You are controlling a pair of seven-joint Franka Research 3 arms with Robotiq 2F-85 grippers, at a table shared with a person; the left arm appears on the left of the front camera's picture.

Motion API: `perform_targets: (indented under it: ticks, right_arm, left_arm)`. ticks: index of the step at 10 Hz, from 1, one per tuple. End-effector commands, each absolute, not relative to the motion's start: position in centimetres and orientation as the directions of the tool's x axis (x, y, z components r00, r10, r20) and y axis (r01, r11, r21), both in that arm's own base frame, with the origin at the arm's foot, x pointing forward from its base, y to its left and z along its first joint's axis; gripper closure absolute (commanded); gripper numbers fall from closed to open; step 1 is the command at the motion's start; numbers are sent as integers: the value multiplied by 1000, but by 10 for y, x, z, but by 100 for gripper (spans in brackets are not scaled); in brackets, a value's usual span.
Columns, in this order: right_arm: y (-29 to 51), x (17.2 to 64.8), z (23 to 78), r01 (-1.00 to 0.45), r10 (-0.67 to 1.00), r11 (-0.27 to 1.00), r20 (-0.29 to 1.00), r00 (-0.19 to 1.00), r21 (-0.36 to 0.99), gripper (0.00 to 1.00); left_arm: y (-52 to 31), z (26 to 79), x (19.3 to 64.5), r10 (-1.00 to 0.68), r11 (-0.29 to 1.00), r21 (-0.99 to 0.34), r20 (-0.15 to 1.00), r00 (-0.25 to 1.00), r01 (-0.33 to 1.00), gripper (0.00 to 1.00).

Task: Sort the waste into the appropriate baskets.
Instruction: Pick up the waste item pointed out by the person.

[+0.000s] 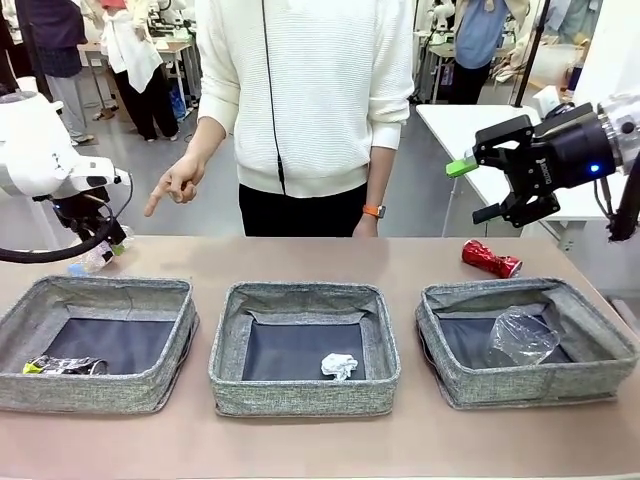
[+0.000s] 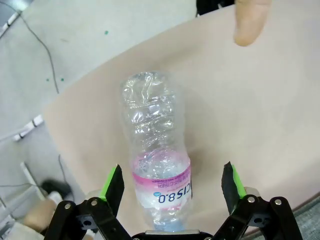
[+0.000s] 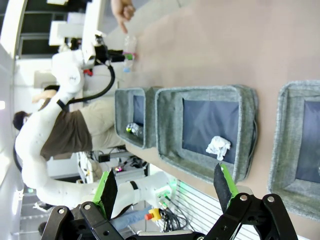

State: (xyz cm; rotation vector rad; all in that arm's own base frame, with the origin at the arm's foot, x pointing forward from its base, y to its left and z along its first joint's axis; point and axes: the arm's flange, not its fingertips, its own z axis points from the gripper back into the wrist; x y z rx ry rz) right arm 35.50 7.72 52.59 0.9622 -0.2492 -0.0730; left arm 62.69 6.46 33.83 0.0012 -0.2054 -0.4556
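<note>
A clear pink-labelled bottle [image 2: 157, 145] lies on the table's far left corner, between the open fingers of my left gripper [image 2: 172, 182], which reaches down around it [image 1: 105, 245]. A crushed red can [image 1: 490, 258] lies on the table behind the right basket [image 1: 530, 390]. That basket holds a clear plastic cup [image 1: 520, 338]. The middle basket [image 1: 300, 397] holds a crumpled paper ball [image 1: 338, 365]. A dark printed can [image 1: 65, 365] rests in the left basket [image 1: 90, 392]. My right gripper [image 1: 472, 190] hangs open and empty, high above the can.
A person stands at the far side, one hand [image 1: 170, 185] pointing down toward the bottle [image 1: 90, 260]; a fingertip [image 2: 250, 20] shows beyond it. The table's corner edge runs close behind the bottle. In the right wrist view the middle basket [image 3: 167, 135] lies ahead of my right gripper [image 3: 167, 187].
</note>
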Motion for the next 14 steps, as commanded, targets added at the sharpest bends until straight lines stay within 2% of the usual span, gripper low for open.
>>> perform_targets:
  ticks: [1, 6, 7, 8, 9, 10, 11, 14]
  right_arm:
    - [79, 355, 529, -35, -176, 576, 166, 970, 816, 0]
    - [79, 355, 529, -35, -176, 576, 166, 970, 816, 0]
    - [79, 355, 529, -35, -176, 576, 166, 970, 816, 0]
    - [79, 355, 529, -35, -176, 576, 166, 970, 816, 0]
    - [79, 355, 529, -35, -176, 576, 166, 970, 816, 0]
    - [79, 355, 529, -35, -176, 576, 166, 970, 816, 0]
    - [79, 355, 529, -35, -176, 576, 166, 970, 816, 0]
    - [79, 355, 529, -35, -176, 576, 166, 970, 816, 0]
  left_arm:
    - [73, 334, 630, -457, 880, -42, 201, 866, 474, 0]
    - [76, 328, 629, -442, 886, -66, 181, 879, 459, 0]
    - [73, 327, 628, -478, 872, -34, 145, 866, 488, 57]
    - [72, 327, 627, -480, 870, -41, 153, 864, 491, 57]
    - [72, 327, 626, -477, 871, -44, 159, 864, 489, 100]
    - [72, 327, 625, -473, 873, -47, 163, 866, 486, 62]
    - [72, 327, 624, -472, 873, -49, 166, 866, 485, 100]
    - [72, 329, 619, -468, 876, -40, 172, 867, 481, 100]
